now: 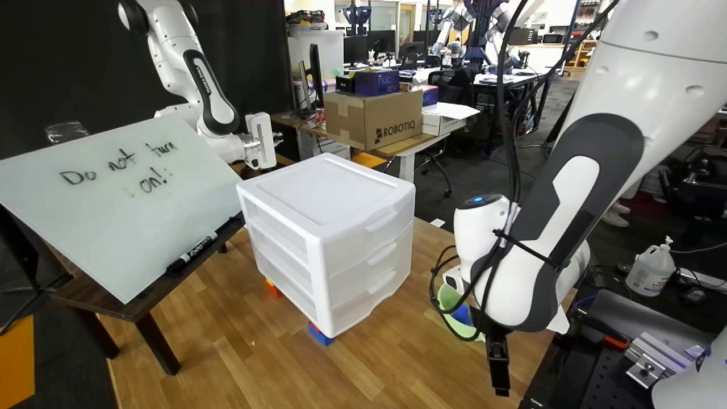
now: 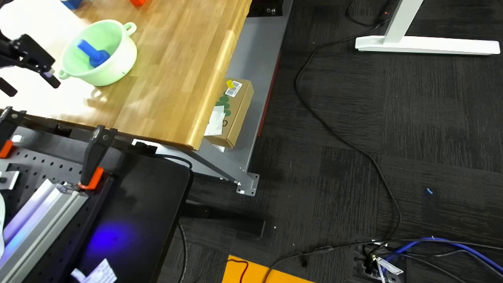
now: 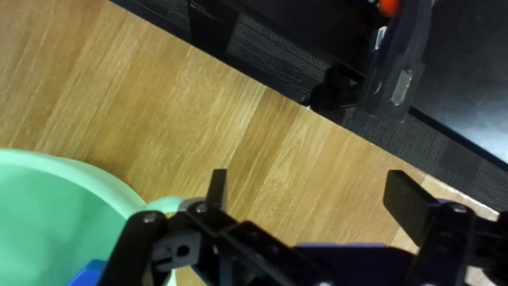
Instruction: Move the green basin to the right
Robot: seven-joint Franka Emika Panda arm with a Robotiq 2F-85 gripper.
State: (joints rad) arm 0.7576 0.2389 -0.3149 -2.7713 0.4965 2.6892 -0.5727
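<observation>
wood table (image 2: pixel 173 59): upper left in an exterior view
green basin (image 2: pixel 118 67): sitting on it, blue thingy (image 2: pixel 98 58) inside
gripper (image 3: pixel 309 191): jaws way apart, bottom of the wrist view

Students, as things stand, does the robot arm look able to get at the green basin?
Probably yes: its gripper stands open beside the green basin, near one handle, and nothing visible lies between. The blue object inside leaves the rim free.

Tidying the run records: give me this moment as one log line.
green basin: upright on table, blue object inside | gripper: open, beside basin handle, contact unclear | grasp: none
</observation>
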